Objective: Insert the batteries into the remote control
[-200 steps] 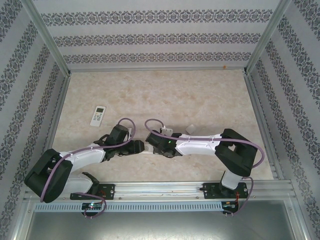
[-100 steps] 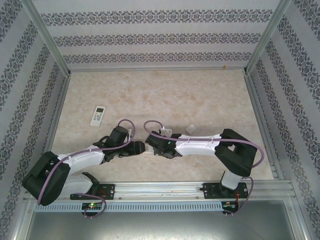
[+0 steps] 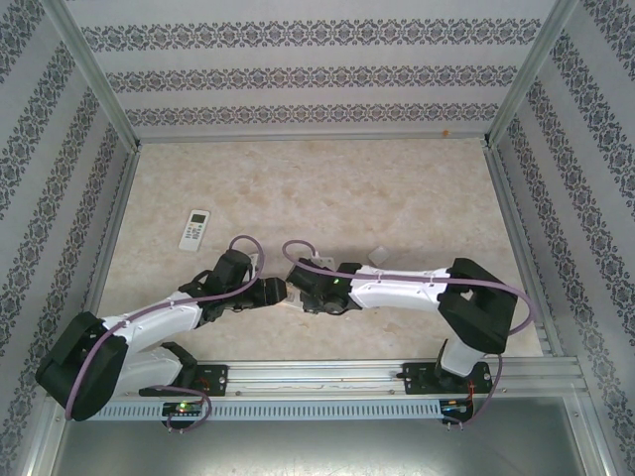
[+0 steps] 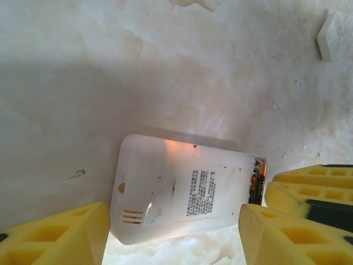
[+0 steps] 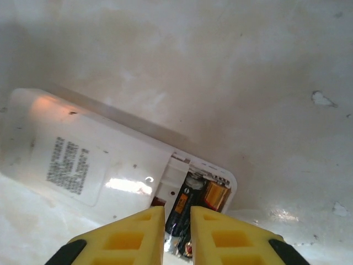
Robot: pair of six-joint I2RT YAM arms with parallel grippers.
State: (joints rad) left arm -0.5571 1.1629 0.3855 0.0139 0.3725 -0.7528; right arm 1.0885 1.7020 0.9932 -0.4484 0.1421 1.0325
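The remote (image 4: 176,193) lies face down on the desk (image 3: 397,188), near the front edge. The slot at 1 end is open. 2 batteries lie in it: a dark battery (image 5: 179,204) and a copper battery (image 5: 216,194) just beside it.

The left jaws are open wide. Their yellow fingers (image 4: 55,237) stand 1 at each end of the remote. I cannot tell if they touch it.

The right jaws are nearly closed. Their fingers (image 5: 127,237) point at the slot, with the dark battery in the thin gap between them. I cannot tell if they squeeze it or just stand beside it.

From the top, the left arm (image 3: 159,317) and the right arm (image 3: 397,288) meet tip to tip. A 2nd remote (image 3: 195,229) lies face up, well apart to the left. A small white piece (image 3: 379,255) lies near the right arm.
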